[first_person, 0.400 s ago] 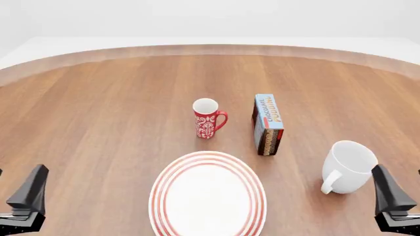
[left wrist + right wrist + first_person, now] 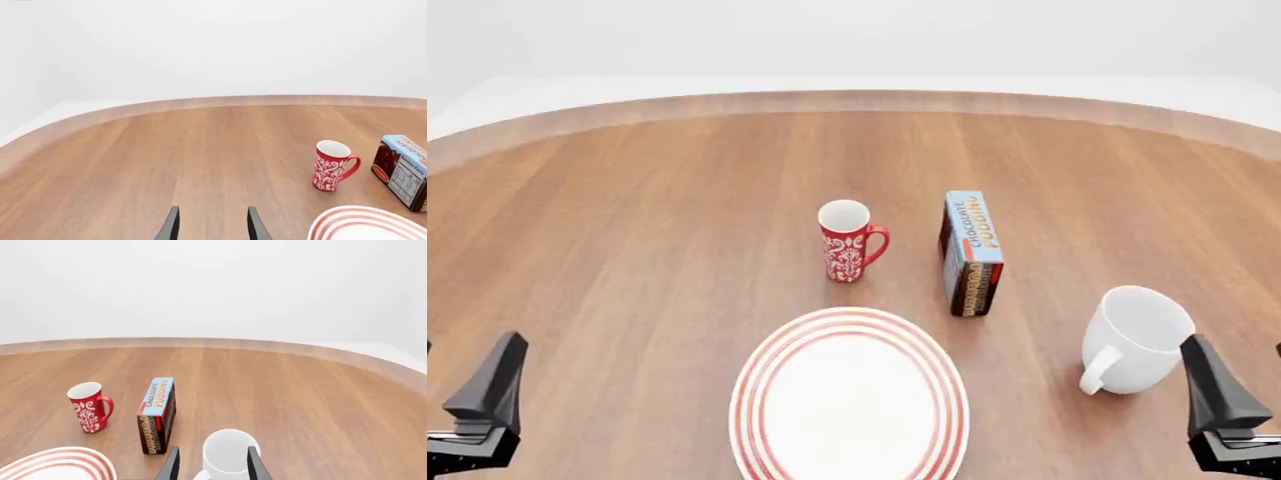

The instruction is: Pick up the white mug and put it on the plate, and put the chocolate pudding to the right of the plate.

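The white mug (image 2: 1134,338) stands upright at the right of the table, with its handle toward the near side. The plate (image 2: 847,395) lies at the near centre. The chocolate pudding (image 2: 972,250) stands on edge behind the plate's right side, between the red mug and the white mug. My right gripper (image 2: 1236,352) is open, just to the near right of the white mug. In the right wrist view the white mug (image 2: 228,457) sits in line between the open fingers (image 2: 171,465). My left gripper (image 2: 470,360) is open and empty at the near left, far from everything.
A slimmer red patterned mug (image 2: 849,240) stands upright behind the plate, left of the pudding. It also shows in the left wrist view (image 2: 331,165) and the right wrist view (image 2: 88,407). The table's curved far edge (image 2: 854,100) runs across the back.
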Motion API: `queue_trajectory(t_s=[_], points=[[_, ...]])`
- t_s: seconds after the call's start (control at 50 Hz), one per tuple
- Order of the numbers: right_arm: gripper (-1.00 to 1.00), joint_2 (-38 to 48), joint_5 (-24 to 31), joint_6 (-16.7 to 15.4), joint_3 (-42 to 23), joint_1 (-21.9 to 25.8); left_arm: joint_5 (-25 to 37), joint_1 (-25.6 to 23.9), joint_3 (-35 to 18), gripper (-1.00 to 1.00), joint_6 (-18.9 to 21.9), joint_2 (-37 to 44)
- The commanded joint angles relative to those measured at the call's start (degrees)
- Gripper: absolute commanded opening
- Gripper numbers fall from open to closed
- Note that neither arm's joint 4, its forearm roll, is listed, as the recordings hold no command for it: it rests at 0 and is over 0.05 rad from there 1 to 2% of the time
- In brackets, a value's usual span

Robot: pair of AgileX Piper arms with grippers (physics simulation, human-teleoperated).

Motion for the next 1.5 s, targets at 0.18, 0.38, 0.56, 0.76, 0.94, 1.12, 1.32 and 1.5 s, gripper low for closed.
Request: queue_trajectory(t_s=[0.18,0.38,0.56,0.76,0.94,1.12,1.32,1.5], points=[[1.0,-0.2,0.1,0.0,0.0,0.2,-1.9,-0.6,-2.1,1.0,1.7,4.2],[1.0,-0.3,0.1,-0.2,0.0,0.5,-4.5,-2.3,-3.1,1.0,3.0,8.6],[1.0,-0.3,0.0,-0.3,0.0,0.5,-7.0,-4.0,-4.5,1.0,4.6,13.2],[1.0,-0.3,0.1,-0.3,0.0,0.6,-11.2,-6.1,-6.0,1.0,6.1,19.0],[1.0,-0.3,0.1,-0.3,0.0,0.7,-12.0,-8.1,-8.9,1.0,7.3,22.3],[1.0,-0.2,0.1,-0.3,0.0,0.7,-12.9,-10.1,-11.0,1.0,8.8,25.6],[1.0,-0.1,0.1,-0.3,0.1,0.8,-16.0,-12.9,-12.2,1.0,9.1,30.5],[1.0,-0.1,0.1,-0.3,0.1,0.9,-17.3,-16.2,-14.2,1.0,9.0,34.3]])
